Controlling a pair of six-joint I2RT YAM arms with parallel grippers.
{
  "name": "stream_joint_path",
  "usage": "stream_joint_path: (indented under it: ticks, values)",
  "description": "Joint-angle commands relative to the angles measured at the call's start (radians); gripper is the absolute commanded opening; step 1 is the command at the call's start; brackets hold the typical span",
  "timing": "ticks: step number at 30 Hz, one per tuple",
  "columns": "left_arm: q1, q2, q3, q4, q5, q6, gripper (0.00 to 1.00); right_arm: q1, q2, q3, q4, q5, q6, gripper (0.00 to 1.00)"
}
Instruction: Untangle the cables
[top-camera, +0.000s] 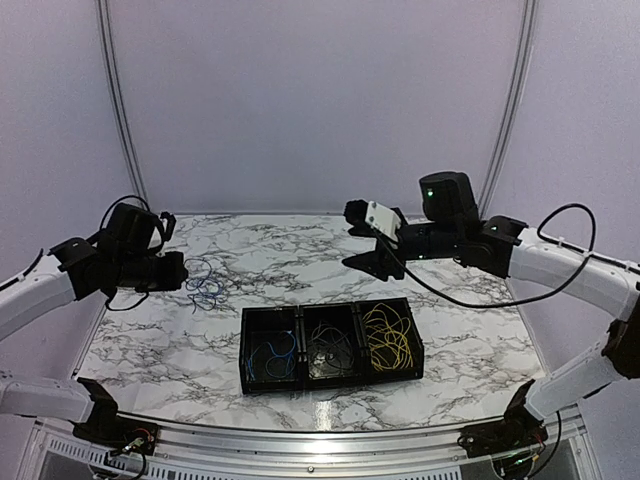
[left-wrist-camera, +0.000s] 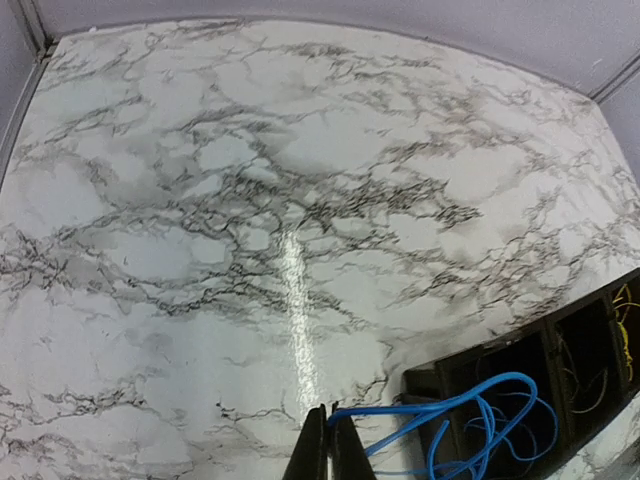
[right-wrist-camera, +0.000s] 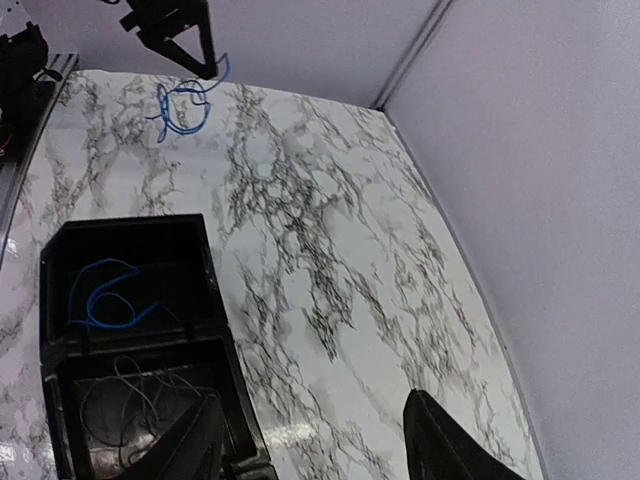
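Note:
My left gripper (top-camera: 183, 279) is shut on a blue cable loop (top-camera: 204, 283) and holds it above the left part of the table. In the left wrist view the closed gripper (left-wrist-camera: 329, 440) pinches the blue cable (left-wrist-camera: 480, 425). My right gripper (top-camera: 372, 262) is open and empty above the table's back right; its fingers (right-wrist-camera: 450, 445) stand wide apart. A black three-compartment tray (top-camera: 300, 314) holds a blue cable (top-camera: 272, 354) on the left, a dark grey cable (top-camera: 333, 353) in the middle and a yellow cable (top-camera: 389, 340) on the right.
The marble table (top-camera: 470, 320) ends at a metal rail in front. Purple walls close the back and sides. The arms' thick black cables hang at both sides.

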Motion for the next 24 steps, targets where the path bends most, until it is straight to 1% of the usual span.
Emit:
stream_joint_path:
  ticks: [1, 4, 7, 11, 14, 16, 20, 22, 24]
  values:
    - [-0.01, -0.046, 0.066, 0.07, 0.088, 0.071, 0.0, 0.104, 0.102, 0.133, 0.049, -0.025, 0.082, 0.64]
    - [-0.03, -0.043, 0.118, 0.096, 0.117, 0.1, 0.0, 0.139, 0.194, 0.267, 0.058, -0.029, 0.188, 0.66]
    - [-0.073, -0.024, 0.162, 0.127, 0.125, 0.129, 0.0, 0.147, 0.286, 0.385, 0.039, -0.079, 0.294, 0.67]
    - [-0.144, 0.037, 0.227, 0.136, 0.098, 0.162, 0.0, 0.164, 0.38, 0.504, 0.013, -0.144, 0.364, 0.66]
    - [-0.181, 0.089, 0.274, 0.137, 0.074, 0.173, 0.0, 0.181, 0.418, 0.54, 0.02, -0.18, 0.386, 0.66]
    - [-0.197, 0.113, 0.294, 0.139, 0.072, 0.172, 0.0, 0.182, 0.436, 0.548, 0.035, -0.254, 0.417, 0.68]
    - [-0.212, 0.139, 0.308, 0.154, 0.066, 0.172, 0.0, 0.186, 0.475, 0.556, 0.072, -0.293, 0.497, 0.68]
    - [-0.217, 0.144, 0.309, 0.162, 0.066, 0.172, 0.0, 0.192, 0.492, 0.563, 0.078, -0.289, 0.504, 0.65]
    - [-0.221, 0.144, 0.31, 0.166, 0.066, 0.172, 0.0, 0.196, 0.506, 0.573, 0.079, -0.281, 0.512, 0.6]
